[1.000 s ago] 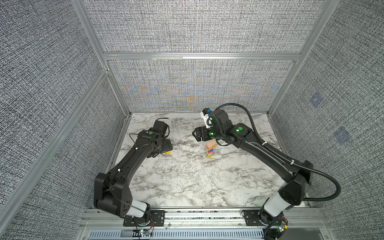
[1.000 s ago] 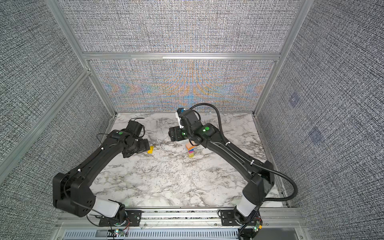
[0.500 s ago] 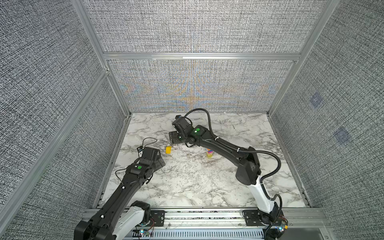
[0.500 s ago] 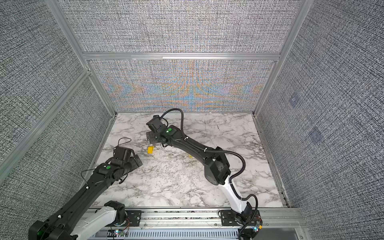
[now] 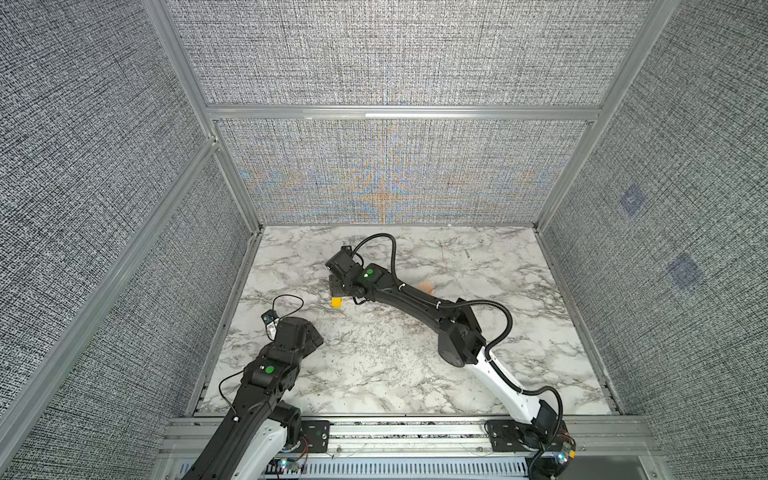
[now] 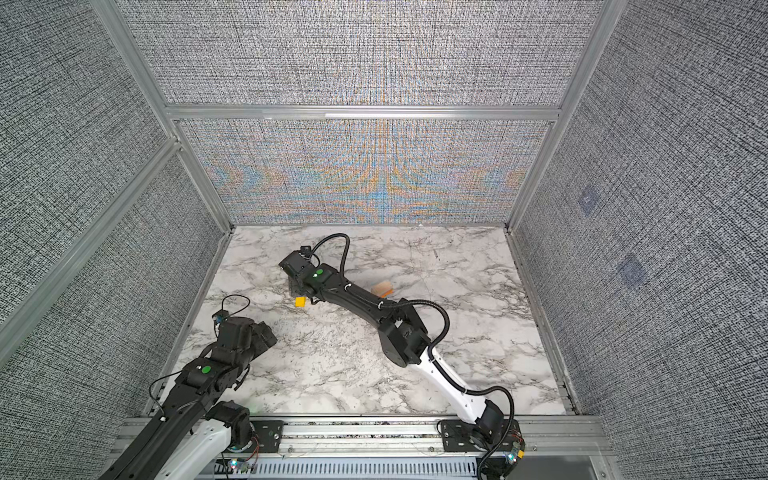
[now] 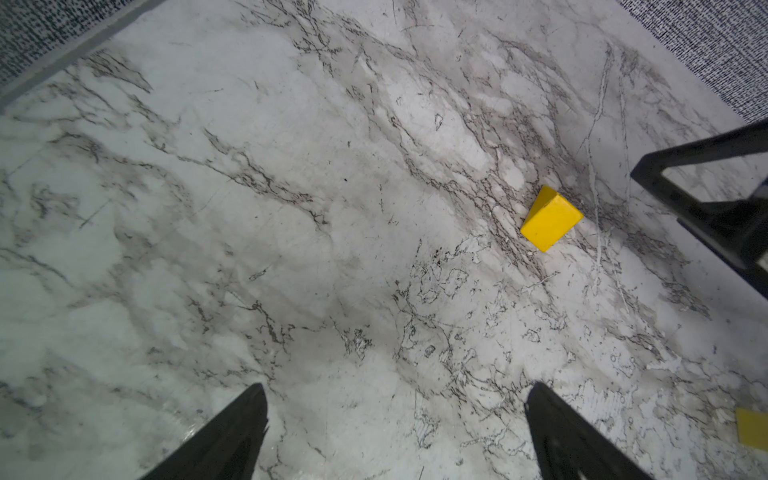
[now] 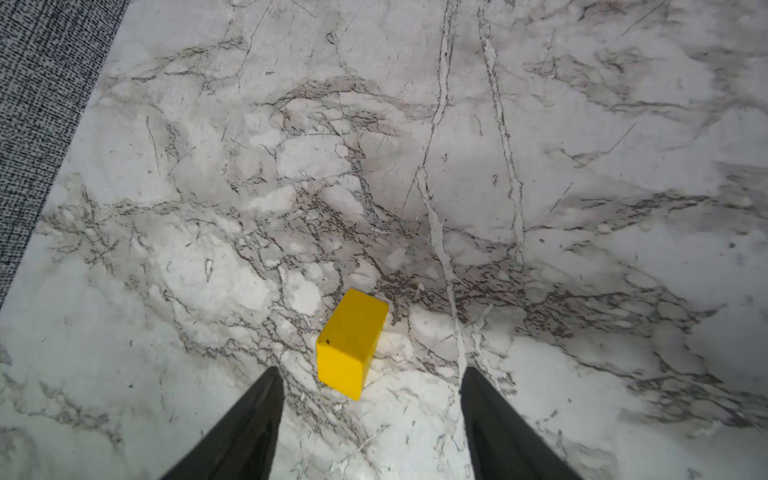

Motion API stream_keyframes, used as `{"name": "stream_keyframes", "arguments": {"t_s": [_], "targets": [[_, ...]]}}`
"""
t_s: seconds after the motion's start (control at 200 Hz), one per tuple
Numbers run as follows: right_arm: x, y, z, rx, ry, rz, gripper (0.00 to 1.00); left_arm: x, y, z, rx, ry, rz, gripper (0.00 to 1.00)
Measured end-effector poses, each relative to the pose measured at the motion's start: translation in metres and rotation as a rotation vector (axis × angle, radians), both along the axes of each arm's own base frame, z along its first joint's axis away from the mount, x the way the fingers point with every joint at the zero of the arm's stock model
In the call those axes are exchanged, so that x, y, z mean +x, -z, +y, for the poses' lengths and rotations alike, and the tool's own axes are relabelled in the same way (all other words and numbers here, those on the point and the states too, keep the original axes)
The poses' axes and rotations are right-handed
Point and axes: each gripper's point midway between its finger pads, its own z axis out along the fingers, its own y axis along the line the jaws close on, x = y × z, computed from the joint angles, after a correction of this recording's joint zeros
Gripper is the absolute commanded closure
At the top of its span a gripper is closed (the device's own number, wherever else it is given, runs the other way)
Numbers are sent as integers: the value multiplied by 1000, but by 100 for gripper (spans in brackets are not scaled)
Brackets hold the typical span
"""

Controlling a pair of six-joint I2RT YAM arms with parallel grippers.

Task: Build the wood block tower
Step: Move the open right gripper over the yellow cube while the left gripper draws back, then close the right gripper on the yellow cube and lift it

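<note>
A yellow wedge (image 5: 336, 302) (image 6: 299, 302) lies alone on the marble table (image 5: 374, 374), left of centre. My right gripper (image 8: 372, 374) is open and low over it. In the right wrist view the yellow wedge (image 8: 351, 340) sits just ahead of the fingertips, its near corner in the gap and touching neither finger (image 8: 266, 399). Most of the tower is hidden behind my right arm; only its orange top (image 6: 382, 288) shows. My left gripper (image 7: 397, 395) is open and empty near the front left, with the yellow wedge (image 7: 550, 218) well ahead of it.
Grey fabric walls with aluminium rails (image 5: 232, 299) close the table on three sides. My right arm (image 5: 415, 303) stretches diagonally across the middle. The left wrist view catches a right gripper finger (image 7: 706, 208) and a cut-off yellow piece (image 7: 752, 428) at its edge.
My right arm has swung left from the tower to the yellow wedge. My left arm has pulled back from the wedge toward the front left.
</note>
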Motion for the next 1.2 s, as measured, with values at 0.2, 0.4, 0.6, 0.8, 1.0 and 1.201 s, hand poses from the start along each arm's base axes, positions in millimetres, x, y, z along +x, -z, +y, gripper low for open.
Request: {"name": "stream_keyframes", "arguments": {"t_s": [0.2, 0.4, 0.6, 0.8, 1.0, 1.201], "targets": [[-1, 20, 11, 4, 18, -2, 31, 0, 2, -4, -11, 20, 10, 2], [1, 41, 15, 7, 37, 12, 36, -1, 1, -5, -16, 27, 5, 2], [2, 58, 17, 6, 53, 23, 42, -1, 0, -5, -14, 30, 4, 2], [1, 60, 20, 10, 53, 15, 46, 0, 2, -5, -12, 30, 10, 2], [-1, 62, 18, -6, 45, 13, 53, 0, 2, -5, -13, 30, 8, 2], [-6, 64, 12, -38, 27, 19, 62, -1, 2, -5, -13, 29, 8, 2]]}}
